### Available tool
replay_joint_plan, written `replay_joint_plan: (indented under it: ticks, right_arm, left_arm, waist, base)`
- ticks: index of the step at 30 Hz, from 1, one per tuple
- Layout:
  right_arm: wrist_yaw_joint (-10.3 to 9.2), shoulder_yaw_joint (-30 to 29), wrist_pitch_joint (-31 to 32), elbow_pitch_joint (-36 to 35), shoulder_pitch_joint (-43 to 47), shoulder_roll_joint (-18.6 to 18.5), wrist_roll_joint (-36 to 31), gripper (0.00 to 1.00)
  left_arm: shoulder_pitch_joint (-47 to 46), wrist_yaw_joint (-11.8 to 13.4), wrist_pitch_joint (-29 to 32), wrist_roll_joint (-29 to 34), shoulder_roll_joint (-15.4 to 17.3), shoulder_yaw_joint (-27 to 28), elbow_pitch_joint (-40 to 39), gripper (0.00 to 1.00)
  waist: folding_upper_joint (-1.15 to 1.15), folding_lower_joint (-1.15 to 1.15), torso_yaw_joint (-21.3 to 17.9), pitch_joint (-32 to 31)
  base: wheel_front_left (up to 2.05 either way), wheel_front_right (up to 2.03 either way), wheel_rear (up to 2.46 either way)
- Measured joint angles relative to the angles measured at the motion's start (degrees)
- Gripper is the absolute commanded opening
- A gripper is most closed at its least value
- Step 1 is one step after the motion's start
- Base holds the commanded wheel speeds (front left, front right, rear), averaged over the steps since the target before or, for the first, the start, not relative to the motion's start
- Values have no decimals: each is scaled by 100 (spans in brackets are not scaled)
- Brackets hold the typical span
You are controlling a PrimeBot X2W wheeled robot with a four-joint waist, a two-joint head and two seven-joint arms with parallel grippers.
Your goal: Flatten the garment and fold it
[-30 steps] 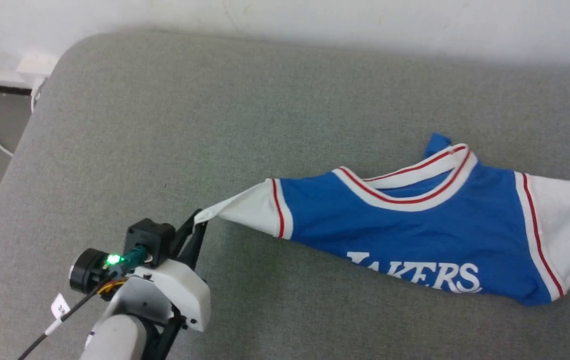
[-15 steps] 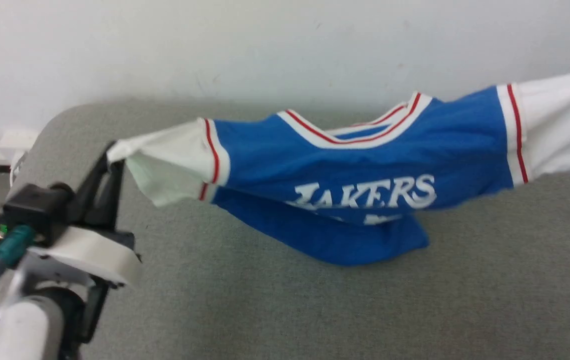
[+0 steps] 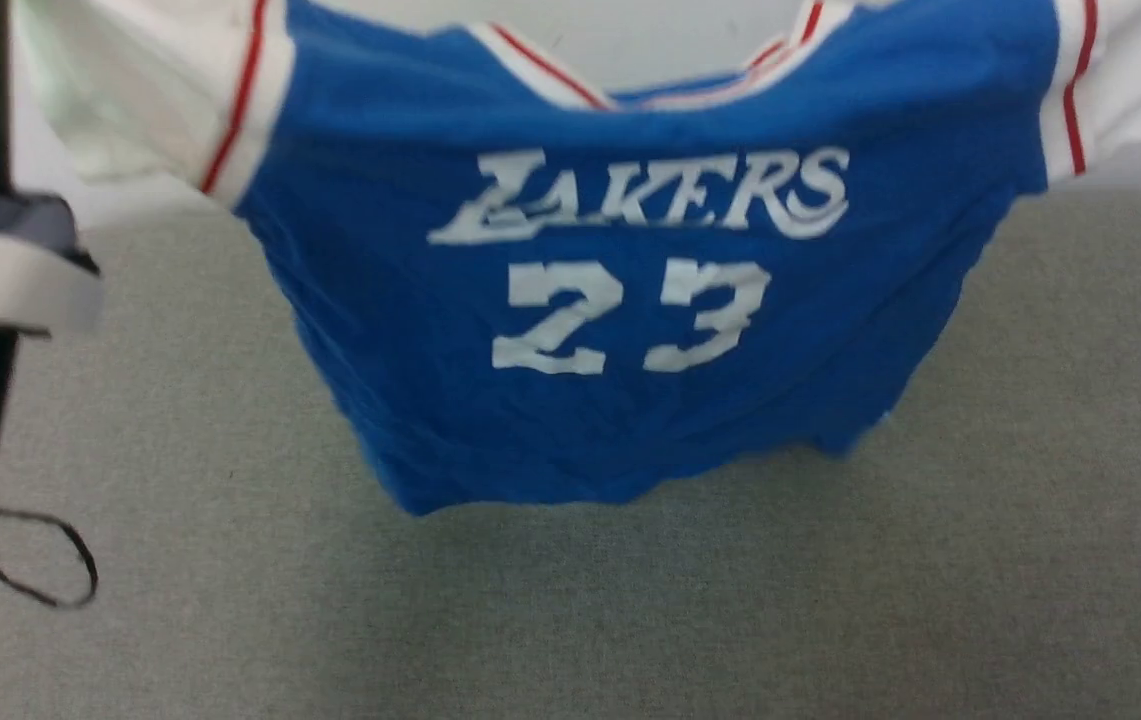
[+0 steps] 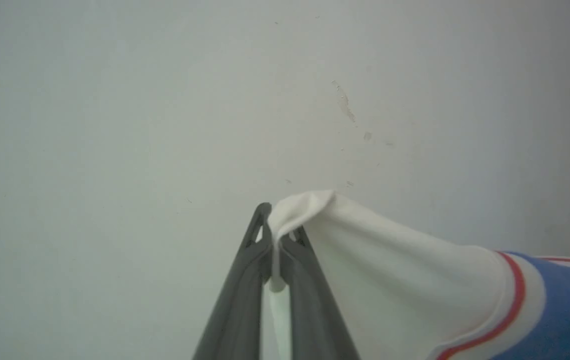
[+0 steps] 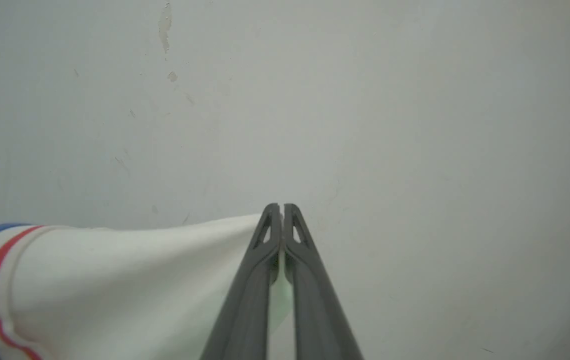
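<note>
The blue garment [image 3: 620, 440] carries two white markings on its front. Upper line: the word "LAKERS" [image 3: 640, 195] in slanted capitals, running left to right across the chest. Lower line: the number "23" [image 3: 630, 315] in block figures, centred just beneath the word.

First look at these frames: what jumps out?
The blue Lakers 23 garment hangs spread across the head view, its hem near the grey surface. The left gripper and right gripper each pinch a white sleeve tip in front of a pale wall.
</note>
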Motion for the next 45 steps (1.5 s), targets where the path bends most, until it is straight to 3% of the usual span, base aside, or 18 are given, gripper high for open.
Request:
replay_joint_plan:
  ticks: [8, 15, 26, 32, 36, 45]
  right_arm:
    - [0, 622, -400, 983, -1774, -219, -24, 0]
    - [1, 1047, -886, 2181, -3263, -121, -216, 0]
    - [1, 1267, -1856, 3901, -4820, 297, -516, 0]
    - [0, 1267, -2469, 4446, -5124, 503, -552, 0]
    - [0, 1505, -2543, 4738, -5057, 666, -423, 0]
    - [0, 2187, -2784, 4964, -3960, 717, 201, 0]
  left_arm:
    - [-1736, -286, 107, -113, 194, -144, 1220, 0]
    - [-3362, -450, -36, -15, 264, -438, 2771, 0]
    - [-5213, -497, -937, 257, -118, -811, 4490, 0]
    - [-5504, -468, -1597, 314, -367, -913, 4964, 0]
    - [-5446, -450, -1845, 337, -461, -1003, 5270, 0]
    - [-4009, -490, -2182, 343, -604, -1348, 5720, 0]
  waist:
    - [0, 0, -142, 556]
    - [0, 1, -260, 1198]
    - [0, 2, -364, 2197]
    - [0, 1, -331, 2609]
    - [0, 2, -259, 2759]
    - [0, 0, -97, 2577]
  base:
    - [0, 0, 0]
    - [0, 0, 0]
    - [0, 0, 0]
    - [0, 0, 0]
    - [0, 0, 0]
    - [0, 0, 0]
